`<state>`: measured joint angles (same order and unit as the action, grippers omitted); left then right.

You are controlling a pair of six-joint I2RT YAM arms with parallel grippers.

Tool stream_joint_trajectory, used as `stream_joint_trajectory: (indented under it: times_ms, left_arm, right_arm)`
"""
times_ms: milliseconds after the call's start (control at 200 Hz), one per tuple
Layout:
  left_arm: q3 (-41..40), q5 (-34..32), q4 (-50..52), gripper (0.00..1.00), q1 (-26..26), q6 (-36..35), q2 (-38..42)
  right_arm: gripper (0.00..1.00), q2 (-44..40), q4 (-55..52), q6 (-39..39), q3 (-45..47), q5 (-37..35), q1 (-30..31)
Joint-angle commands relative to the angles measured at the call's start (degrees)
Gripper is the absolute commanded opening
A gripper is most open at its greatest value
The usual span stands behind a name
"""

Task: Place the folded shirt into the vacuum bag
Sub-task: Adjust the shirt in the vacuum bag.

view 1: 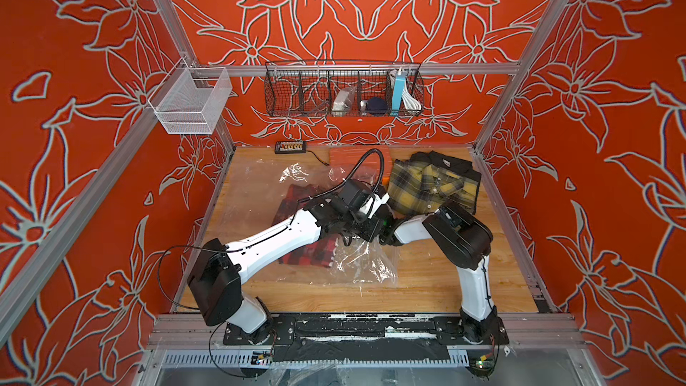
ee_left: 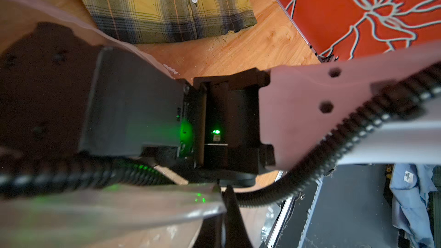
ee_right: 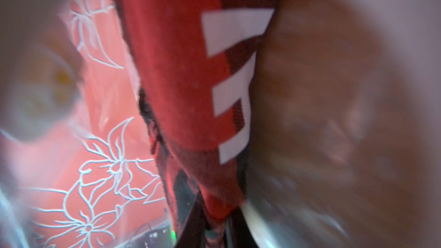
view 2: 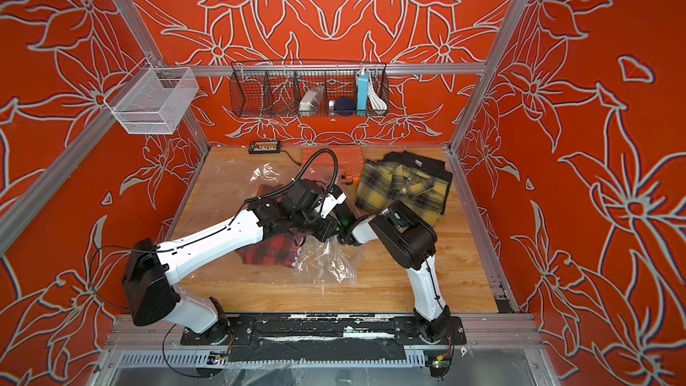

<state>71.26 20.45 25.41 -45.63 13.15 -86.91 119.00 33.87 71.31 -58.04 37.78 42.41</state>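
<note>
Here red plaid shirt (ee_right: 171, 79) pinched in right pincer (ee_right: 214, 231), vacuum bag (view 1: 363, 265) beside.

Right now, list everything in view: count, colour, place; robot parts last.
vacuum bag: 1, clear, table's left and middle.
red plaid shirt: 1, red-black, at the bag, mid-table.
yellow plaid shirt: 1, yellow-grey, back right, atop black garment.
black device: 1, back edge, cabled.
wire basket: 1, black, back rail, holding small items.
mesh basket: 1, white, left rail.
table: 1, wooden.
left arm, right arm: 2, white-black, meeting mid-table.
left pincer: shut.
right pincer: shut on red plaid shirt.
</note>
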Motion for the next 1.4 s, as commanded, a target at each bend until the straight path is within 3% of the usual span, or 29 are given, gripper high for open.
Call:
stream_joint_trajectory:
  times_ms: [0, 355, 420, 671, 781, 931, 1126, 1391]
  left_arm:
    - [1.58, 4.39, -2.2, 0.03, -0.96, 0.02, -1.37]
    - [3.89, 3.03, 2.17, 0.03, -0.94, -2.9, -1.95]
    - [5.04, 1.67, 5.15, 0.03, -0.88, -4.51, -2.17]
    - [5.5, 6.3, 4.12, 0.05, -0.77, -2.38, -1.97]
    - [5.43, 6.27, 5.08, 0.06, -0.71, -2.74, -1.72]
    - [3.58, 7.89, 2.49, 0.07, 0.62, -0.3, 0.65]
    - [1.53, 5.93, 2.8, 0.06, 1.58, -1.21, 3.55]
    - [-2.05, 8.02, -2.37, 0.06, 2.37, 0.61, 5.54]
  right_arm:
    - [0.09, 3.57, 1.77, 2.31, -4.46, -0.95, 0.99]
    - [0.05, 9.76, 6.69, 6.39, -10.09, 2.11, 3.03]
    - [0.05, 11.26, 6.59, 5.74, -12.24, 0.69, 3.75]
    - [0.06, 17.68, 7.82, 4.08, -21.05, -3.36, 6.61]
    - [0.18, 16.59, 8.19, 1.93, -21.14, -4.61, 7.42]
    - [0.37, 10.7, 7.38, -0.6, -14.66, -6.29, 6.85]
    - [0.61, -0.36, 6.72, -0.8, -0.03, -9.73, 4.51]
    - [0.75, -14.96, 0.79, -0.99, 14.5, -16.13, 2.16]
